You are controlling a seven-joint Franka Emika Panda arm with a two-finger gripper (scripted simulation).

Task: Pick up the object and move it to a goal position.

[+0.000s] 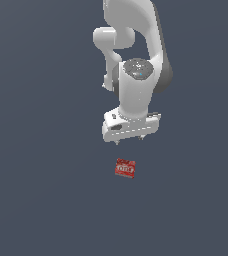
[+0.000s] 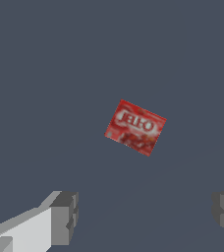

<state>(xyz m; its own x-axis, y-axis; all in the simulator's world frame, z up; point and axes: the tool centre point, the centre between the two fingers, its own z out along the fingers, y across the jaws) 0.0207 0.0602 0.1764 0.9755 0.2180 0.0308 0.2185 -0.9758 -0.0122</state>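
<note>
Broad dark slate floor (image 1: 36,200) underneath, flat, matte and featureless. Above it a white arm (image 1: 136,50), smooth rounded glossy casings stacked in fat cylinders, hanging wrist-down near the middle of the exterior view. At its end the claw (image 1: 128,141), a boxy white body with two short grey tips, spread wide with nothing between them; in the wrist view the blocky grey fingers (image 2: 65,216) stand far apart at the frame's edges, ridged on their inner faces. Smallest of all, the box (image 1: 125,168): a flat red carton with white lettering and a printed picture on its face, sharp-cornered, lying on the floor at about 6 o'clock from the claw in the exterior view, near but clearly apart, turned slightly askew to the claw's line. In the wrist view (image 2: 135,127) also untouched, well ahead of the fingers. Probably cardboard-like and light, though hard to confirm from so coarse a render. Step in hand, by all signs: the approach, before any grasp. Next move calls for shifting over the box, twisting the wrist to square the fingers with its narrow sides, lowering, then closing. No goal marker visible anywhere.
</note>
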